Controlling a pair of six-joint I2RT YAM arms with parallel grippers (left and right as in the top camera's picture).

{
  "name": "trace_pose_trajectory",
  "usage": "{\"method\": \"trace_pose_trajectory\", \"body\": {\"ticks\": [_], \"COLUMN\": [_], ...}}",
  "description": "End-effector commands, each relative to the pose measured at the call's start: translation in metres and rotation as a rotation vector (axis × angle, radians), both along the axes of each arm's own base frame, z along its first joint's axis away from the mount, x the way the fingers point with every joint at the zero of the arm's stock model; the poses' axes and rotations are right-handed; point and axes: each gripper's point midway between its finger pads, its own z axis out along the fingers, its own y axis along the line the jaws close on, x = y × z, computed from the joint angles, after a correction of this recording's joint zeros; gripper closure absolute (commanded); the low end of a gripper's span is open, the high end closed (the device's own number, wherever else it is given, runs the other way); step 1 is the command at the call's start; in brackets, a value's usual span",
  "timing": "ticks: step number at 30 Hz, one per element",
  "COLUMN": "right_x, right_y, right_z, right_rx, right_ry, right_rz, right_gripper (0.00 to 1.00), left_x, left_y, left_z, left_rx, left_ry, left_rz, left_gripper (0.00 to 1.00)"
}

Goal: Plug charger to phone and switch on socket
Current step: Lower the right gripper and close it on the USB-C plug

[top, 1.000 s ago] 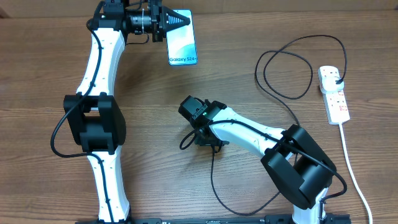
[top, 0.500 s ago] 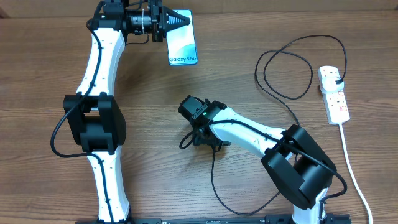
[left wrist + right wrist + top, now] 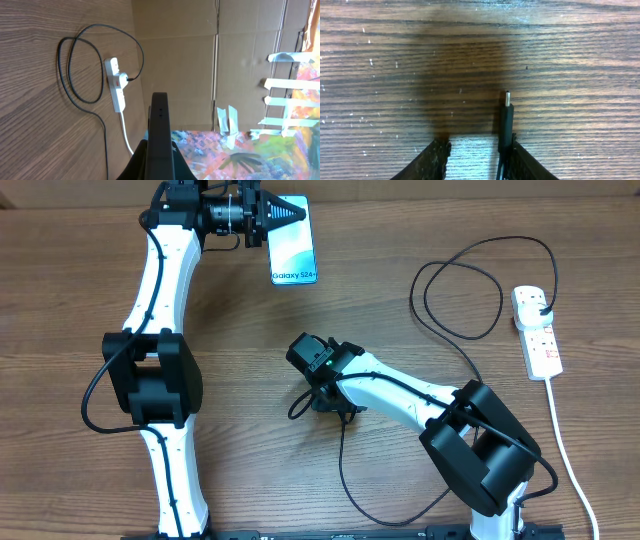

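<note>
overhead: l claw (image 3: 266, 213) clamping phone (image 3: 294, 245) at far edge of table (image 3: 400, 220); r claw (image 3: 328, 398) hovering mid-table over charger (image 3: 340, 460) tip; its plug sitting in socket (image 3: 537, 332), far right. l wrist: phone showing edge-on btwn fingers (image 3: 134, 167). r wrist: claw standing apart, tip lying on wood just beside one finger.

Grained wooden table (image 3: 380, 60), matt black charger (image 3: 506, 122), glossy white plastic socket (image 3: 540, 340)

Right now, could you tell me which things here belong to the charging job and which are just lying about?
Job in hand: phone, charger, socket.
Just about: cardboard wall, painted sheet, tape strips.
</note>
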Motion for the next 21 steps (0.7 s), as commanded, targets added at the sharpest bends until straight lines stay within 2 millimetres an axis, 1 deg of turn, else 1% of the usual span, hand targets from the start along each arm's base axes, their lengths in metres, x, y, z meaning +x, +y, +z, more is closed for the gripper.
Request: {"method": "trace_pose_trajectory", "body": {"ticks": [1,11,12,15,17,21], "right_x": [0.0067,0.0093,0.0093,0.0092,0.0091,0.0093], "right_y": [0.0002,0.0003,0.0003,0.0002,0.0001,0.0002], "right_z": [-0.0007,-0.0003,-0.0003,-0.0003,-0.0003,-0.0003], "right_rx": [-0.010,-0.011,-0.011,-0.012,-0.012,-0.012], "right_ry": [-0.017,-0.030,-0.030,-0.029,-0.029,-0.030], "right_rz": [-0.006,-0.006,-0.006,-0.006,-0.006,-0.006], "right_gripper": [0.60,0.59,0.58,0.46,0.45,0.46], "left_x": [-0.0039,-0.0043,-0.0043,-0.0042,-0.0043,-0.0042], "left_y": [-0.0021,-0.0021,-0.0021,-0.0020,-0.0021,-0.0020], "left_z": [0.0152,0.0146,0.0146,0.0146,0.0146,0.0146], "left_rx": [-0.014,-0.013,-0.013,-0.013,-0.013,-0.013], "left_ry": [-0.056,-0.049,-0.049,-0.050,-0.049,-0.050], "left_rz": [-0.021,-0.021,-0.021,-0.021,-0.021,-0.021], "left_gripper": [0.96,0.96,0.96,0.96,0.96,0.96]}}
